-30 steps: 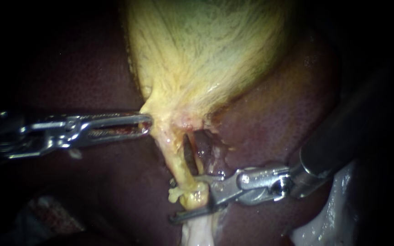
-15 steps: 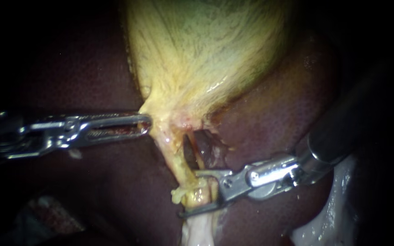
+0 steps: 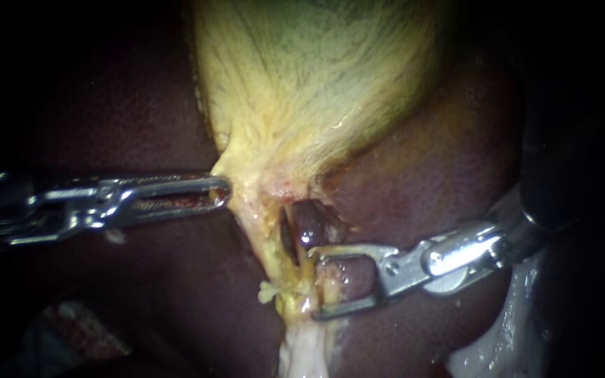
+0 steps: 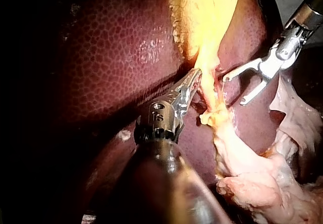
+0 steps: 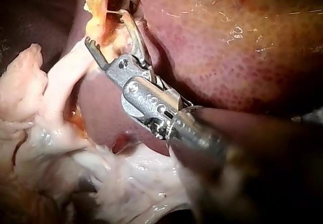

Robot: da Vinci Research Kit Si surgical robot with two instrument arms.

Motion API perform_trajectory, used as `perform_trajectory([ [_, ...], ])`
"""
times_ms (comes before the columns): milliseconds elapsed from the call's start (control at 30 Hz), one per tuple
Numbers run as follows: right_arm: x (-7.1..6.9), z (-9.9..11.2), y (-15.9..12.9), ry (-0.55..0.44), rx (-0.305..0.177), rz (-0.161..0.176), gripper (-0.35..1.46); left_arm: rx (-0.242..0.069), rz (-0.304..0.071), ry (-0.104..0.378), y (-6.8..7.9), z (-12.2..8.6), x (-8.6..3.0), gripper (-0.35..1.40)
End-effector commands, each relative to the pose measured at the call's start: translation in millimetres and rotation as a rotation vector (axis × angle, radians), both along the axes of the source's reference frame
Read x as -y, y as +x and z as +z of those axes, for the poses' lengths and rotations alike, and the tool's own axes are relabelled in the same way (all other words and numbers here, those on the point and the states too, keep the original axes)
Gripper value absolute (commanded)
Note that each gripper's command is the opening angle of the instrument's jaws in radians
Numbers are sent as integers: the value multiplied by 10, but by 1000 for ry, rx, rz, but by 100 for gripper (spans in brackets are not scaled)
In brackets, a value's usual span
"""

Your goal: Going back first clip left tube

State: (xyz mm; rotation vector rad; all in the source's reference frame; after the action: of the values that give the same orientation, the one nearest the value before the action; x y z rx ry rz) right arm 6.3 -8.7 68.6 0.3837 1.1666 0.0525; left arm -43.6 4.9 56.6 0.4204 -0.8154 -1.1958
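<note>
The main danger lies at the right instrument (image 3: 312, 283), a slim steel shaft ending in two thin jaws. The jaws stand wide apart, holding nothing, with their tips just beside the pale yellow left tube (image 3: 269, 241). That tube runs down from the yellow, fibrous gallbladder (image 3: 316, 84) along the left edge of a small dark window over the dark red liver (image 3: 421, 182). If the instrument pulls away to the right at a slant, a tip could catch the tube and tear it or drag on a clip. I cannot make out any clip here.

The left instrument (image 3: 222, 190), a steel shaft with long slotted jaws, appears clamped on the gallbladder's narrow lower edge. Harder pull to the left could rip that thin tissue.

The left shaft lies level, coming from the left. The right shaft slants down from the far right, its jaws pointing left.
</note>
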Motion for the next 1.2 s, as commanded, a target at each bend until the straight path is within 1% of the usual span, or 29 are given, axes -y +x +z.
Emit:
perform_trajectory([
  [33, -4, -5, -6, -5, 3, 5, 60, 1, 0, 0, 0, 1, 0, -35],
  [167, -14, -23, -22, -30, 8, 15, 60, 1, 1, -1, 1, 4, -1, -35],
  [267, -19, -36, -29, -46, 15, 26, 60, 0, 1, -1, 1, 5, 0, -35],
  [433, -26, -53, -36, -60, 11, 19, 60, -1, -1, -3, -1, 7, 1, -35],
  [567, -28, -60, -38, -67, 8, 14, 60, -1, 0, -5, -2, 13, 1, -35],
  [767, -28, -61, -42, -70, 4, 8, 60, -3, -2, -8, -5, 24, 0, -35],
  [900, -26, -63, -43, -73, -2, -1, 60, -6, -5, -12, -12, 36, 1, -35],
  [933, -26, -64, -43, -72, -4, -3, 60, -10, -8, -15, -16, 40, 0, -35],
  [1000, -24, -64, -43, -69, -8, -11, 60, -6, -9, -15, -24, 46, -3, -35],
  [1067, -24, -65, -43, -69, -9, -11, 60, -4, -5, -12, -31, 52, -3, -35],
  [1200, -23, -66, -43, -69, -9, -12, 60, -5, 5, -7, -41, 60, 0, -35],
])
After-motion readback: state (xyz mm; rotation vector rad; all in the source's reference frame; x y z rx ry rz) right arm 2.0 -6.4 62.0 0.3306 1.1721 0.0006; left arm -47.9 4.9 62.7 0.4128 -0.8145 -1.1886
